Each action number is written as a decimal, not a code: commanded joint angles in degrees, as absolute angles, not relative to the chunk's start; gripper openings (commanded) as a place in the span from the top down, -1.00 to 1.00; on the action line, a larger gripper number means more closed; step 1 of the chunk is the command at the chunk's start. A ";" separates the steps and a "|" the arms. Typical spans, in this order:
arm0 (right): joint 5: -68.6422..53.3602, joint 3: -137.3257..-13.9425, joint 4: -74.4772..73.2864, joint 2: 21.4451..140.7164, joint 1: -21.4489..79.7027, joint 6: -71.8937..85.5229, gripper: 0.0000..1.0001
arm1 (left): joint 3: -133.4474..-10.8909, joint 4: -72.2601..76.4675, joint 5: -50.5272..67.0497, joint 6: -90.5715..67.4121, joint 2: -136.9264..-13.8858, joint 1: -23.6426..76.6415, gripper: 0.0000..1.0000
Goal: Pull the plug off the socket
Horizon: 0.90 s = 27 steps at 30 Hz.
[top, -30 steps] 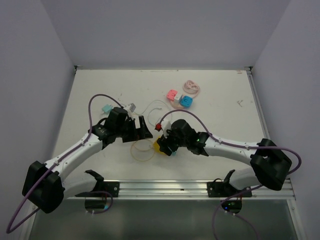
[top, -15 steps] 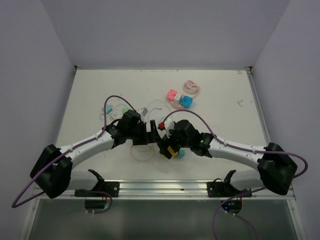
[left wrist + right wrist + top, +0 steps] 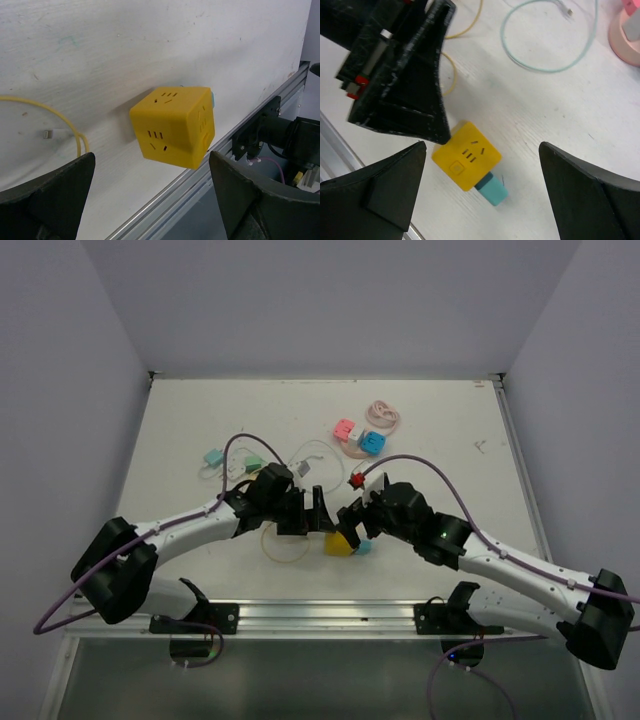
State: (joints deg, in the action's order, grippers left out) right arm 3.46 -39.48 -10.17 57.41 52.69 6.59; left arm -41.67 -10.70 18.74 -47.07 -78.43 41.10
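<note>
Hard by aluminium rail [image 3: 330, 614] at frame bottom; bare table [image 3: 465, 490] toward right. Yellow socket cube [image 3: 339, 545], teal plug [image 3: 365, 547] seated, untouched just below left gripper [image 3: 308, 523] and right gripper [image 3: 353, 525], both gaping, empty.

The top external camera sits high, above and behind the arm bases, facing forward and down from far enough to show the whole white table [image 3: 180, 440]. The yellow socket cube [image 3: 339, 544] lies low and central in its view. The left wrist camera is low and close. It looks down at a slant across the tabletop between the left gripper's fingers [image 3: 50, 195], with the aluminium rail [image 3: 160, 212] just past the cube. The right wrist camera looks nearly straight down on the cube from close above, framed by the right gripper's fingers [image 3: 385, 195]. All three views share the cube, its teal plug [image 3: 491, 192] and the yellow cable [image 3: 70, 130].
</note>
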 commanded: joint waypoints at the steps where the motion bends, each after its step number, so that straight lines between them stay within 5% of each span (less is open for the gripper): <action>1: 10.63 -37.36 -14.68 55.55 51.94 9.75 -0.98 | -42.45 -4.94 22.14 -48.69 -79.19 41.92 -0.99; 27: 11.60 -30.76 -14.24 48.78 48.96 15.73 -0.98 | -36.91 11.77 28.65 -56.78 -89.56 45.00 -0.97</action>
State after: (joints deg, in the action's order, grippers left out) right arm 10.98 -31.38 -15.81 49.21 49.34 15.00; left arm -37.56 6.79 26.85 -55.20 -89.06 44.69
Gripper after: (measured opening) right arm 0.987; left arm 0.991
